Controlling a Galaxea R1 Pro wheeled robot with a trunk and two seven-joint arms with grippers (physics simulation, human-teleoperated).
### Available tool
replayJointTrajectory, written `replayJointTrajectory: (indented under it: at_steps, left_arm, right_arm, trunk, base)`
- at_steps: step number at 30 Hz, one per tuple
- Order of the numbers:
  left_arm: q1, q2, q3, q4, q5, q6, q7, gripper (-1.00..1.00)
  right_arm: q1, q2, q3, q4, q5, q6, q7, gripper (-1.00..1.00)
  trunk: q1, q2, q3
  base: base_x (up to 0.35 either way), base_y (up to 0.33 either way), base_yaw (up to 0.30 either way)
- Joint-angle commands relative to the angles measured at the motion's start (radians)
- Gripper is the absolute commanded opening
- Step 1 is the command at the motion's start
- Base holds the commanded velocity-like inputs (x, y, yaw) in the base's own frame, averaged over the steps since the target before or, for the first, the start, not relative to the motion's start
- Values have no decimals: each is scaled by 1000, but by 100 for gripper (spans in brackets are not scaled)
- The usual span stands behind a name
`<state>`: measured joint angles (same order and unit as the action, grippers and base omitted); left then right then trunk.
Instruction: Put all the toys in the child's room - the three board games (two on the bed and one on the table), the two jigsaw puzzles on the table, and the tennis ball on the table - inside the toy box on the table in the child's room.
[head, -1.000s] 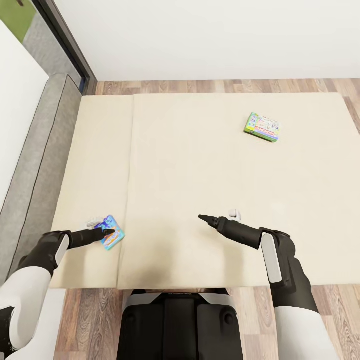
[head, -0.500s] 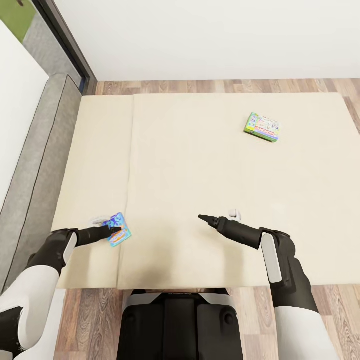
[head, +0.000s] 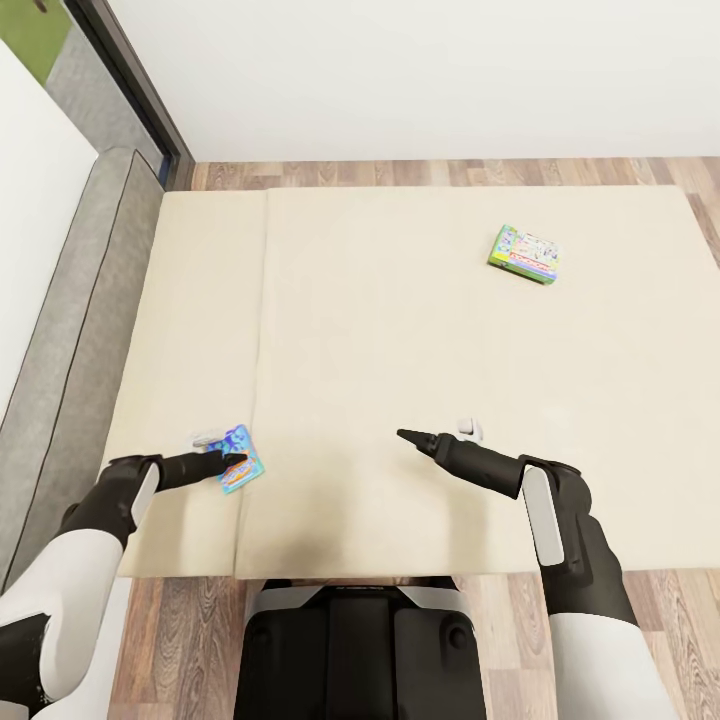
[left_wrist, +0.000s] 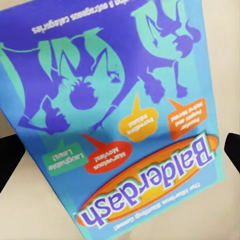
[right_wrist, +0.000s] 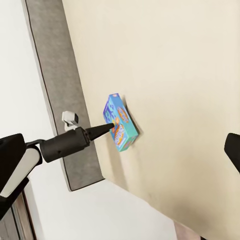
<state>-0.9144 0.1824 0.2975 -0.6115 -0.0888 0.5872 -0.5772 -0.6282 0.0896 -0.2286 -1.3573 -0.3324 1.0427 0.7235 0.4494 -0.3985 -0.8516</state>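
A blue board game (head: 240, 466) with "Balderdash" lettering is tipped up off the beige bed (head: 400, 340) near its front left. My left gripper (head: 228, 459) is shut on it. In the left wrist view the blue board game (left_wrist: 120, 115) spans the space between my two dark fingers (left_wrist: 10, 160). The right wrist view shows the same box (right_wrist: 121, 125) raised on edge at the left gripper (right_wrist: 106, 126). A pale green-edged board game (head: 524, 254) lies flat at the far right of the bed. My right gripper (head: 410, 437) hovers open over the front middle of the mattress.
A low grey headboard (head: 90, 300) runs along the bed's left side. Wooden floor (head: 450, 172) borders the far side, below a white wall. A dark door frame (head: 130, 90) stands at the far left. My base (head: 360, 650) sits against the bed's front edge.
My left gripper has carried the blue board game a little to the right and turned it. Since half a second ago it has hardly moved. The right arm is still.
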Motion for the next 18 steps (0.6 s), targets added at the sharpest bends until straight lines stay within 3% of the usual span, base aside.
replayJointTrajectory:
  at_steps: [1,18]
  left_arm:
    - [-1,-2,6,-1,-9,5,-9,100]
    - [-13,-45,-18,-4,-12,8,-7,100]
  right_arm:
    - [-1,1,-3,0,6,4,8,100]
    - [-1,0,-7,-7,3,4,17,100]
  trunk:
    - [1,-2,-1]
    - [1,-2,-1]
  base:
    - [0,0,0]
    - [0,0,0]
